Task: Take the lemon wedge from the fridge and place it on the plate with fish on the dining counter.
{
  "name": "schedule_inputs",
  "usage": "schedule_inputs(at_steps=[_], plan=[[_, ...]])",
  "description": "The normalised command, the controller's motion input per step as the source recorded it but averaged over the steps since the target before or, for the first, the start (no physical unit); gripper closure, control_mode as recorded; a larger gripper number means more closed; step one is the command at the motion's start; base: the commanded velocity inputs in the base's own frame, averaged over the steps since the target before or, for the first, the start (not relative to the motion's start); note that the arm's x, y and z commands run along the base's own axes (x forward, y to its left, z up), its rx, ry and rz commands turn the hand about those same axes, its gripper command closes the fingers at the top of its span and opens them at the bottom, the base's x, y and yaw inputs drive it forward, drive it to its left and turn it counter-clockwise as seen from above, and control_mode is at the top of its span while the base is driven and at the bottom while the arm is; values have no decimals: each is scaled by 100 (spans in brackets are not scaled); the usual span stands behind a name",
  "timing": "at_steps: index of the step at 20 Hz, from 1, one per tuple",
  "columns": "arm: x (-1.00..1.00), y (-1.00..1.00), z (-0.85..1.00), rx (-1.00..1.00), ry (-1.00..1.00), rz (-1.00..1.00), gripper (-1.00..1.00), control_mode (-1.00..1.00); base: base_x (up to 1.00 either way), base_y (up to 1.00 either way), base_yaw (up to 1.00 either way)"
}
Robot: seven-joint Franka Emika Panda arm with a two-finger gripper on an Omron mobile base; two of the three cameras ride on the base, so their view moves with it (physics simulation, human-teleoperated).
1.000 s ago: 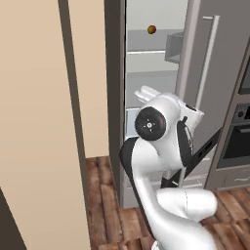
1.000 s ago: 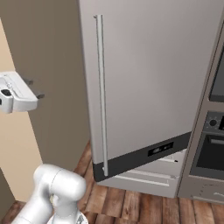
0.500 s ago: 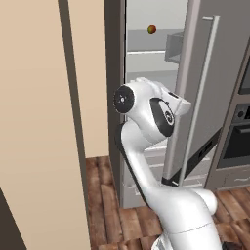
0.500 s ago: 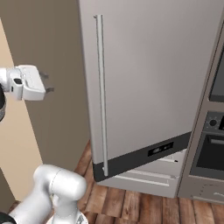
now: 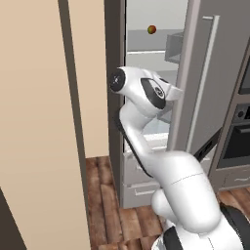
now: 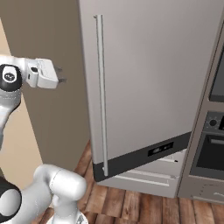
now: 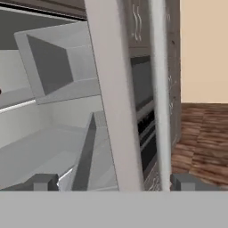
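Fridge (image 5: pixel 146 58) interior, round fruit (image 5: pixel 152 30) inside.

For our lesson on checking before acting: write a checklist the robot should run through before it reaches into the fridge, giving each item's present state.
1. Fridge door open: ok, shelves show.
2. Tool open and empty: ok.
3. Lemon wedge located: cannot tell; the only food seen is a round red-orange fruit on the upper shelf.
4. Tool past the door edge: not ok, the edge stands between the fingertips in the hand view.
5. Arm free of the door handle: ok.
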Motion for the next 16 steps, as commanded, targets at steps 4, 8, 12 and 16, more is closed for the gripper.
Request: schedule_inputs(at_steps=[4,8,12,16], plan=[[41,-39,0,0,1,0,-100,-100,0,0,0],[13,-47,0,0,0,-4,-100,-100,0,0,0],[21,-32,0,0,0,-10,-100,-100,0,0,0],[29,-23,0,0,0,-16,-100,-100,0,0,0]])
